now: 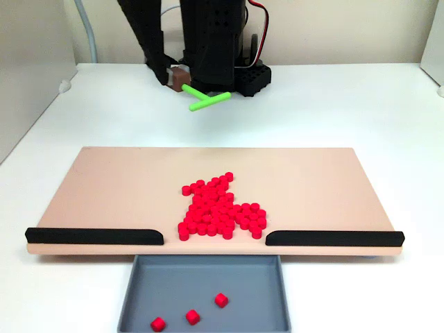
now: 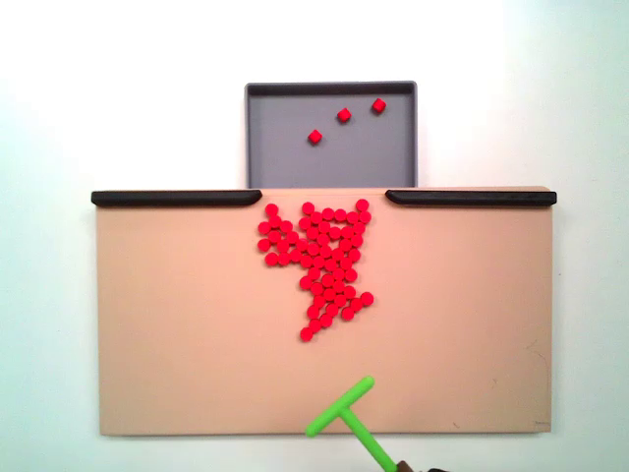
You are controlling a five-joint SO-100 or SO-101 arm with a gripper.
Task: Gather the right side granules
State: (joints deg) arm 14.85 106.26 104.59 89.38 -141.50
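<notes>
Dozens of red granules (image 1: 216, 208) lie in one cluster in the middle of the beige board (image 1: 111, 187), just behind the gap between two black rails. From above, the granules (image 2: 324, 258) taper to a point away from the tray. Three more granules (image 1: 193, 316) lie in the grey tray (image 1: 257, 284). My gripper (image 1: 179, 78) is at the far side of the board, shut on the stem of a green T-shaped stick (image 1: 205, 100). The stick (image 2: 341, 409) has its crossbar over the board's edge (image 2: 197, 393), well away from the cluster.
Black rails (image 1: 94, 236) (image 1: 334, 238) line the board's tray-side edge, with a gap over the grey tray (image 2: 285, 162). The arm's black base (image 1: 250, 76) stands behind the board on the white table. A wall panel rises at the left.
</notes>
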